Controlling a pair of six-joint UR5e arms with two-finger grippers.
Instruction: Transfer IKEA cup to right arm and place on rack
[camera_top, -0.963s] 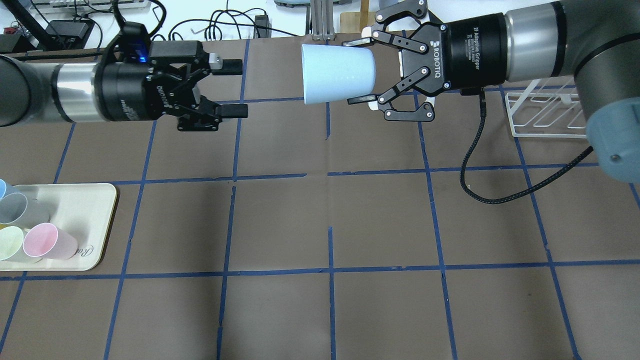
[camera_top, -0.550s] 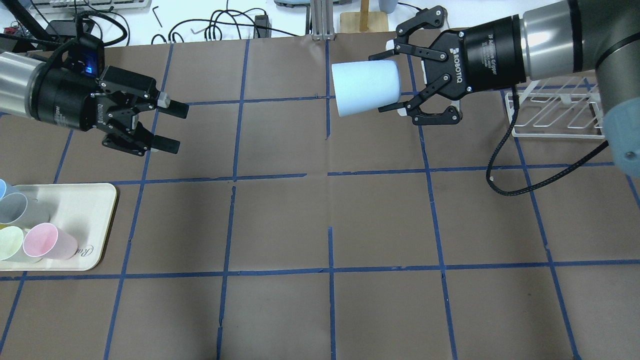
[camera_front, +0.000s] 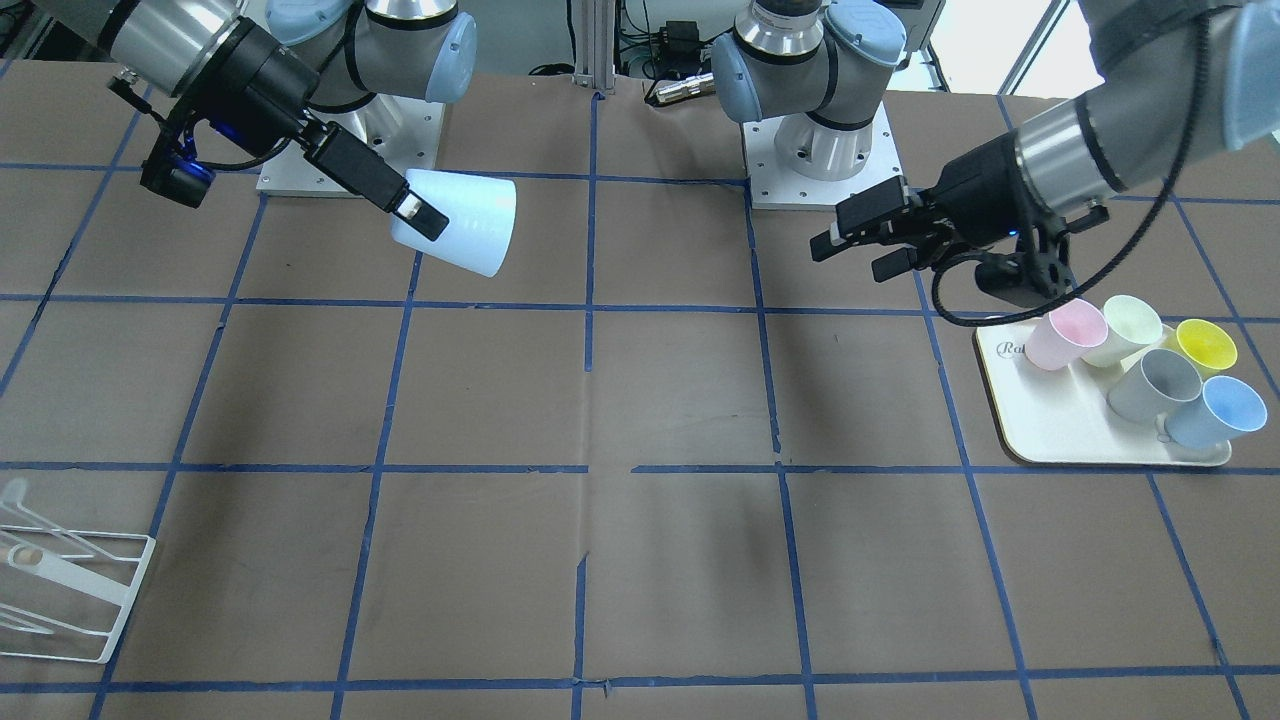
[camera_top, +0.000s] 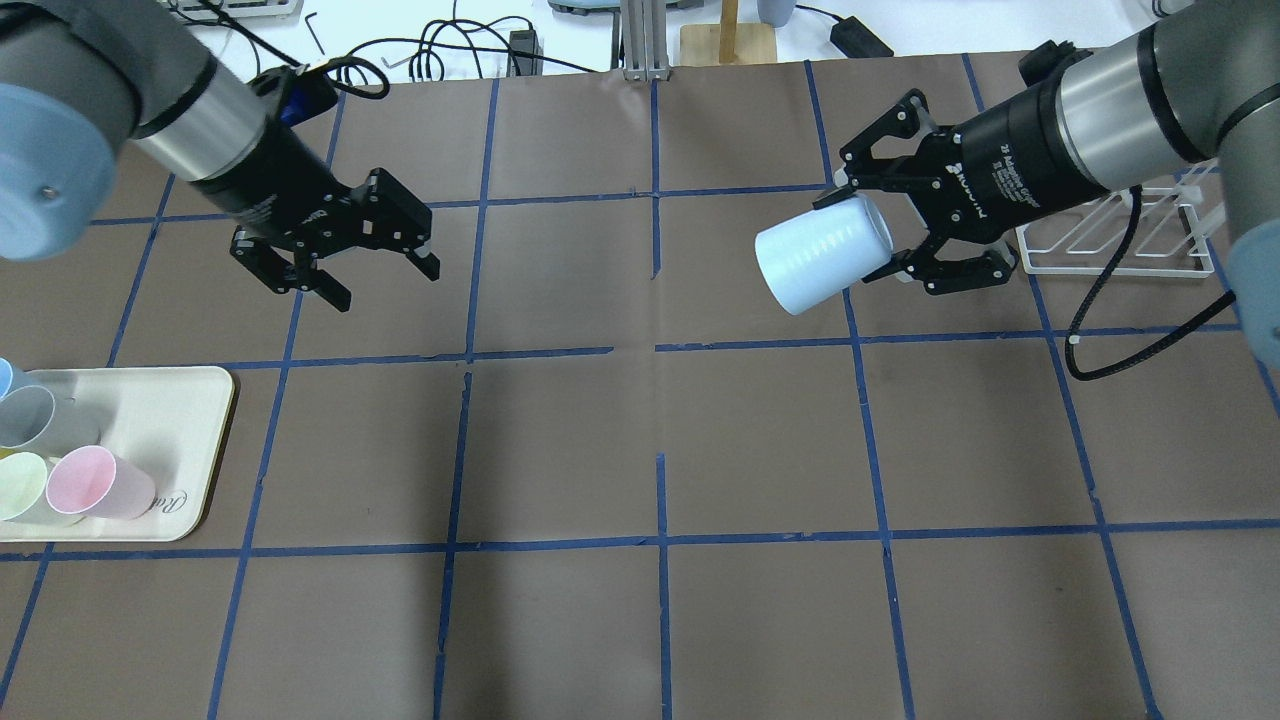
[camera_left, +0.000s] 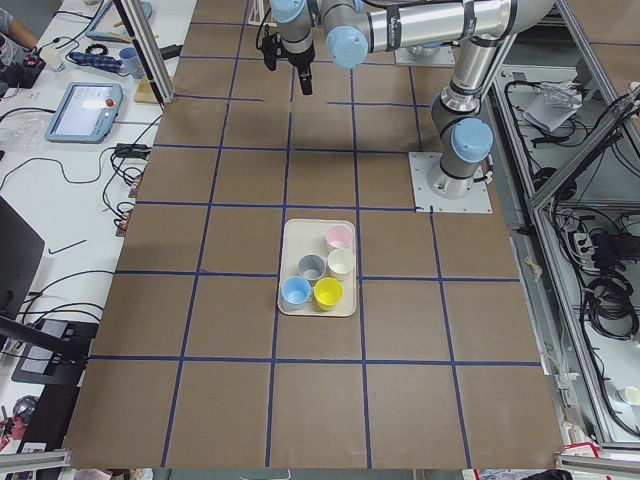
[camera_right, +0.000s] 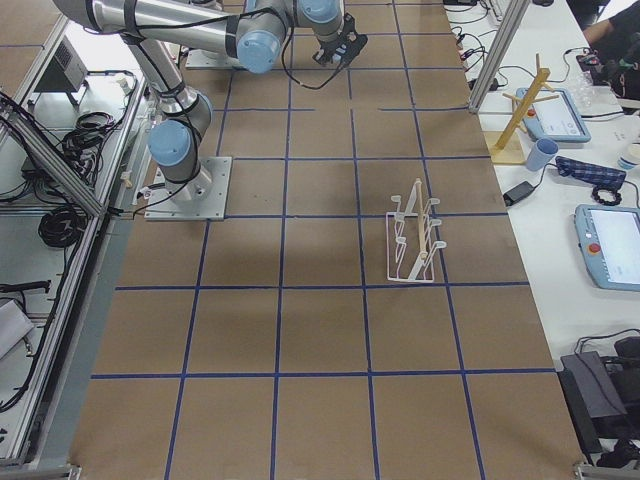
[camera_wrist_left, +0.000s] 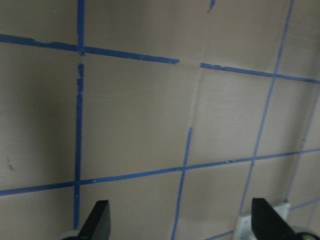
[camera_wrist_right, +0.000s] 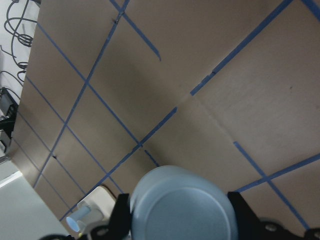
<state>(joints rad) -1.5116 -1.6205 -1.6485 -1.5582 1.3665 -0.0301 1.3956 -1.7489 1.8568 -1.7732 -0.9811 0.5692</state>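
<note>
Right end effector (camera_top: 850, 238) is clamped on the IKEA cup (camera_top: 815, 262). The fingers grip the narrow base end, and the wide end points away from the wrist. The cup is held above the tabletop (camera_top: 660, 440), on its side and tilted, at about 2 o'clock in the overhead view. In the right wrist view the cup's closed base fills the bottom of the frame between the two fingers.

The rack (camera_top: 1110, 235) sits on the tabletop at 3 o'clock from the cup, near it but not touching. The right arm (camera_top: 1120, 140) partly covers it.

Left end effector (camera_top: 388, 288) has its jaws spread wide. The left wrist view shows only tabletop between the fingertips. It hangs at about 10 o'clock in the overhead view, well apart from the cup.

The cream tray (camera_top: 170, 420) is at 8 o'clock, at the left edge of the overhead view. It carries a pink cup (camera_front: 1065, 335), a pale green cup (camera_front: 1130, 328), a yellow cup (camera_front: 1205, 347), a grey cup (camera_front: 1150, 388) and a second pale blue cup (camera_front: 1215, 410), bunched together.
</note>
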